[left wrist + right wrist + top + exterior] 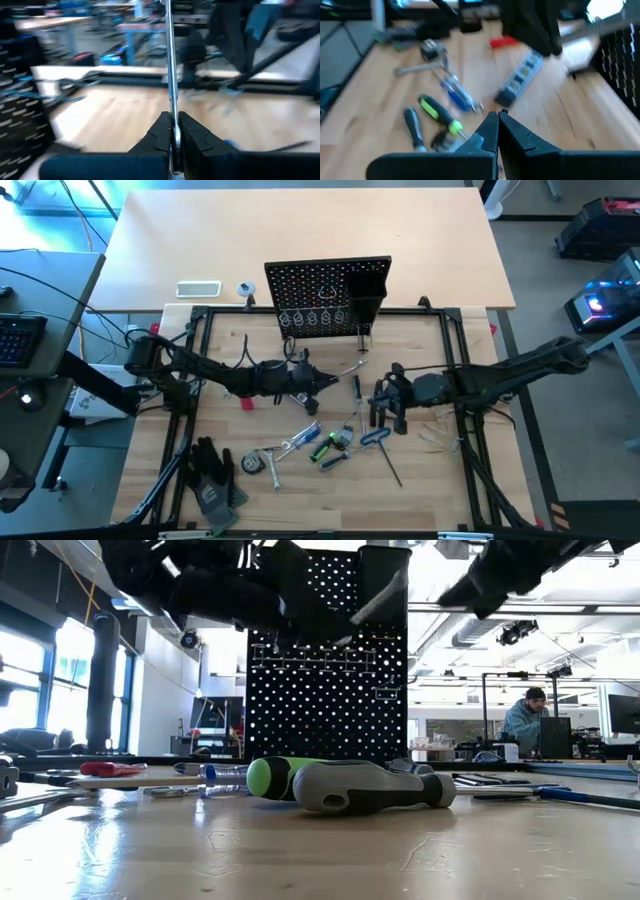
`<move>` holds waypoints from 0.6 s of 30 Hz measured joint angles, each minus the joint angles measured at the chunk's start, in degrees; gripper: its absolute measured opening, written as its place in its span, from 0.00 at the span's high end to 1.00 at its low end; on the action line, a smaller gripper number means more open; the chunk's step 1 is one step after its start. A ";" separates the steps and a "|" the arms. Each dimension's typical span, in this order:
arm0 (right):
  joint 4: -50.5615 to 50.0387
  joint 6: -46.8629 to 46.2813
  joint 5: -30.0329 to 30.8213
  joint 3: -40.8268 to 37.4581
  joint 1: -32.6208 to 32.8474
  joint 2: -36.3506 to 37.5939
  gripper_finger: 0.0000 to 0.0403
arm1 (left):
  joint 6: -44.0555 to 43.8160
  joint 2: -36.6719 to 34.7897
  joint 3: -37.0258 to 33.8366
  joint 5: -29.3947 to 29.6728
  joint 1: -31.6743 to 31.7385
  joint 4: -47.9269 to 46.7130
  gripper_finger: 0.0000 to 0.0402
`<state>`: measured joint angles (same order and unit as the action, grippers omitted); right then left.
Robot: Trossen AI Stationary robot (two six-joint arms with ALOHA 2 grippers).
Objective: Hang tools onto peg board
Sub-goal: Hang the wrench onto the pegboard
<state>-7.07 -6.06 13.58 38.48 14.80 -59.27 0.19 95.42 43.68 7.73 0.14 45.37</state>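
The black peg board [328, 298] stands upright at the table's far middle, also seen in the low view [330, 670]. My left gripper [322, 380] hovers in front of it, shut on a silver wrench [350, 368]. To its right, my right gripper [385, 408] hangs shut with nothing in it, above the loose tools. A green screwdriver [437, 114], a blue one [457, 95] and a black-handled one [412, 127] lie flat on the wood, and a blue-handled hex key [375, 438] lies near them. My left gripper pinches the silver wrench's shaft [173, 127] between its two fingers, near one end. The fingers come roughly level from the table's left. The wrench sticks out past the fingertips, slanting upward [378, 598], and is lifted clear of the table in front of the peg board.
Black work gloves [212, 475] lie at the near left. A white flat device [198, 289] lies on the far table beside the board. A red flat tool [247, 402] lies under the left arm. A black frame [455, 340] borders the work area. A person [522, 720] sits far behind.
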 joint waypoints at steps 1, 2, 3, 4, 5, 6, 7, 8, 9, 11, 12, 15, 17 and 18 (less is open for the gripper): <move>1.84 1.30 -0.04 0.00 0.65 0.00 0.99 | -0.51 0.00 0.00 -2.23 0.35 0.49 0.99; 3.65 2.75 -0.08 0.00 1.25 0.00 0.99 | -0.95 0.00 0.00 -4.10 0.53 1.16 0.99; 5.19 4.37 -0.16 0.00 1.79 0.00 0.99 | -1.08 0.04 0.00 -5.99 0.66 1.75 0.99; 6.62 6.03 -0.28 0.00 2.32 0.00 0.99 | -1.08 0.04 0.00 -7.70 0.74 2.54 0.99; 8.12 7.50 -0.30 0.00 2.86 0.00 0.99 | -1.10 0.07 0.00 -9.40 0.74 3.43 0.99; 9.35 8.75 -0.30 0.00 3.37 0.00 0.99 | -1.11 0.07 0.00 -11.04 0.73 4.53 0.99; 10.28 9.82 -0.30 0.00 3.85 0.00 0.99 | -1.11 0.07 0.00 -12.81 0.72 5.69 0.99; 11.09 10.89 -0.30 0.00 4.30 0.00 0.99 | -1.11 0.07 0.02 -14.60 0.72 6.73 0.99; 11.77 11.65 -0.31 0.00 4.81 0.00 0.99 | -1.24 0.07 0.02 -16.38 0.72 7.94 0.99; 12.54 13.26 -0.95 0.00 5.72 0.00 0.99 | -1.57 0.07 0.00 -20.37 0.70 10.50 0.99; 13.16 14.02 -2.06 0.00 6.09 0.00 0.99 | -1.65 0.07 0.00 -22.59 0.70 11.86 0.99; 16.73 16.02 -5.05 0.00 7.08 0.00 0.99 | -2.80 0.07 0.01 -27.13 0.70 15.55 0.99; 20.06 17.88 -6.65 0.00 7.63 0.00 0.99 | -3.06 0.07 0.00 -30.08 0.70 17.32 0.99; 21.73 19.00 -7.22 0.00 7.88 0.00 0.99 | -3.06 0.07 0.00 -31.37 0.61 18.05 0.99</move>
<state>14.66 12.93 6.36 38.48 22.69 -59.27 -2.87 95.48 43.68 -23.64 0.76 63.42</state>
